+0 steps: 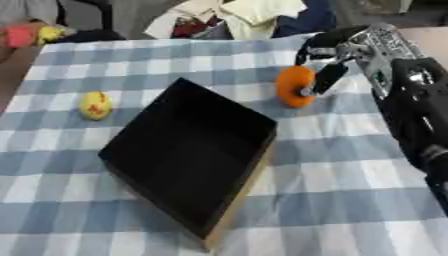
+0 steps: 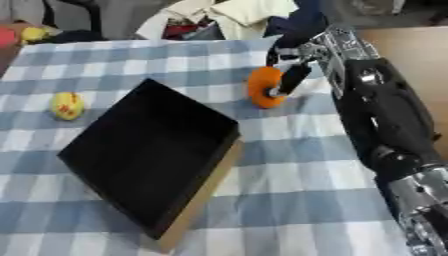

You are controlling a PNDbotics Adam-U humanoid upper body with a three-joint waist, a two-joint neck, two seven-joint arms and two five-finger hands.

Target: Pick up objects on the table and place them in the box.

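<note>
Black box (image 1: 188, 155) sits nearest, open top, askew on the blue-and-white checked tablecloth (image 1: 332, 200), one corner pointing toward the camera; inside looks dark, contents not discernible. Left of the box, apart from it, a small yellow round object (image 1: 95, 105) with reddish marks lies on the cloth. Beyond the box's far right corner, the right hand (image 2: 293, 75) comes in from the right side, arm black with silver joints; fingers curled round an orange rounded object (image 1: 293, 86), holding it just past the box rim. Left hand not seen. At the far table edge, a heap of cloth (image 1: 236, 17), and pink and yellow items (image 1: 31, 34) at far left
</note>
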